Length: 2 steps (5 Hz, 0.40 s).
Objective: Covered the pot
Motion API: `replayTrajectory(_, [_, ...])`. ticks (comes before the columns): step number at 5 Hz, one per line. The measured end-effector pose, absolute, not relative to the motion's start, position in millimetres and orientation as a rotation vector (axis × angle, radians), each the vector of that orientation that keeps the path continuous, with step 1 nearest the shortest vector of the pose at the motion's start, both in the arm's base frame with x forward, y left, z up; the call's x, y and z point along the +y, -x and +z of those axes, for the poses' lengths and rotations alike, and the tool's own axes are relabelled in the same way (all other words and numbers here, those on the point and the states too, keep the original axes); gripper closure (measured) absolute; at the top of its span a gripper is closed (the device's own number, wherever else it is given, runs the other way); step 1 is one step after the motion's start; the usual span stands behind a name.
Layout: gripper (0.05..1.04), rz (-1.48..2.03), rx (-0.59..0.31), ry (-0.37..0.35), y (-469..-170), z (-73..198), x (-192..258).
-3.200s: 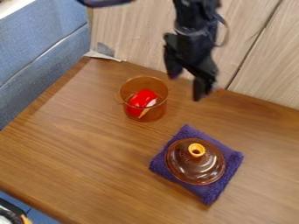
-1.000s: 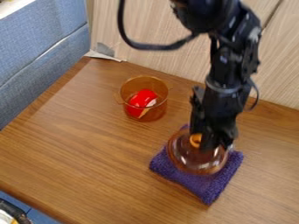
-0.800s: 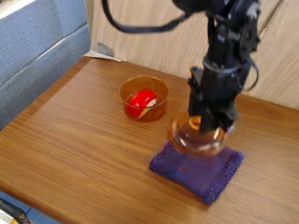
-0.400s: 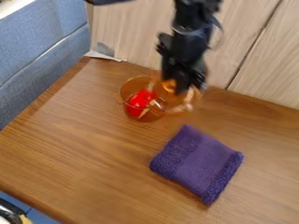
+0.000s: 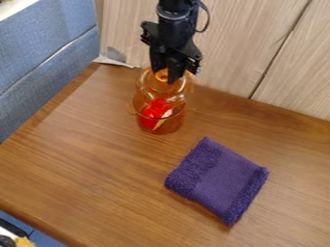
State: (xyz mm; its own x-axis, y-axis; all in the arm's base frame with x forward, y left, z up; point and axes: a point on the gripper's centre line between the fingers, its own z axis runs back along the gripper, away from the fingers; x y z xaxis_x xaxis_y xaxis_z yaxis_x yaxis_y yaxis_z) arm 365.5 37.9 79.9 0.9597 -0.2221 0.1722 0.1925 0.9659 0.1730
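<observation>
My gripper point(image 5: 165, 77) is over the upper left part of the table, shut on the knob of the amber glass lid point(image 5: 166, 91). Held this way, the lid overlaps the back part of the amber pot point(image 5: 164, 126) in the view and looks raised over it. Through the clear glass a red object point(image 5: 153, 110) with a pale piece beside it shows inside the pot. Whether lid and rim touch, I cannot tell.
A folded purple towel point(image 5: 218, 180) lies on the wooden table point(image 5: 97, 169), right of and nearer than the pot. Wood panels point(image 5: 258, 38) stand behind the table, and a blue padded surface point(image 5: 45, 53) borders its left side.
The lid was lifted off the purple towel by my gripper and carried left and back to the pot. The pot and towel have stayed in place.
</observation>
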Motion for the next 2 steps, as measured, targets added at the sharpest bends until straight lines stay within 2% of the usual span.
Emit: replayTrajectory(2, [0.7,-0.18,-0.139,-0.145,-367.0,61.0,50.8])
